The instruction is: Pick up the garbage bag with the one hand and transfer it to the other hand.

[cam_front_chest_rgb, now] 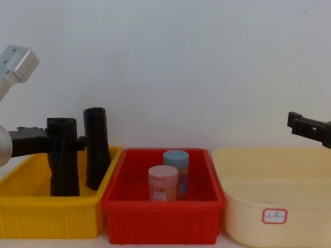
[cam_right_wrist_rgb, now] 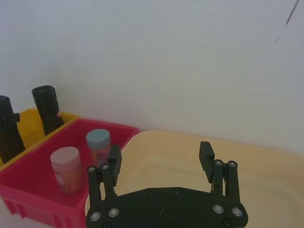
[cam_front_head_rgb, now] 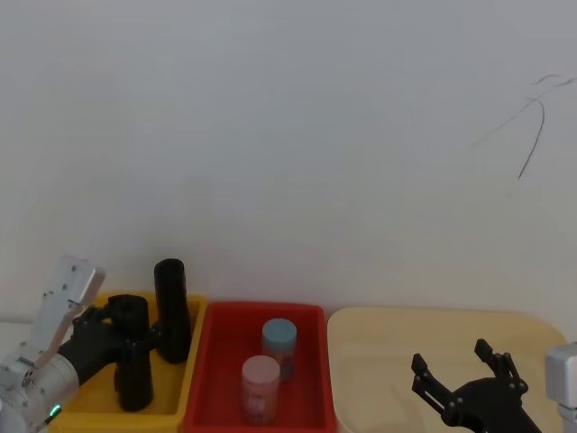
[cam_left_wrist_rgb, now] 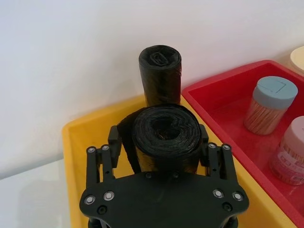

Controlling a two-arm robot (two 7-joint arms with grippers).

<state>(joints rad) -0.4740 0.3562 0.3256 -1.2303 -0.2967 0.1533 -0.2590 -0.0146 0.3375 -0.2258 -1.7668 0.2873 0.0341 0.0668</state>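
The garbage bag [cam_front_head_rgb: 133, 379], a thick black roll, stands upright in the yellow bin [cam_front_head_rgb: 90, 415]; I also see the garbage bag [cam_left_wrist_rgb: 165, 130] end-on and the garbage bag [cam_front_chest_rgb: 63, 175] from the side. My left gripper [cam_front_head_rgb: 135, 323], on the green-ringed arm, is closing around its upper part, one finger on each side. The left gripper [cam_left_wrist_rgb: 159, 138] straddles both flanks, and the left gripper [cam_front_chest_rgb: 64, 137] does not hold it yet. My right gripper [cam_front_head_rgb: 451, 359] hovers open over the cream tub [cam_front_head_rgb: 379, 361]; the right gripper [cam_right_wrist_rgb: 160, 153] holds nothing.
A slimmer black roll [cam_front_head_rgb: 171, 311] leans at the yellow bin's back right corner, close behind the roll about to be gripped. The red bin [cam_front_head_rgb: 216, 361] in the middle holds a blue-lidded jar [cam_front_head_rgb: 279, 347] and a pink-lidded jar [cam_front_head_rgb: 260, 388]. A white wall stands behind.
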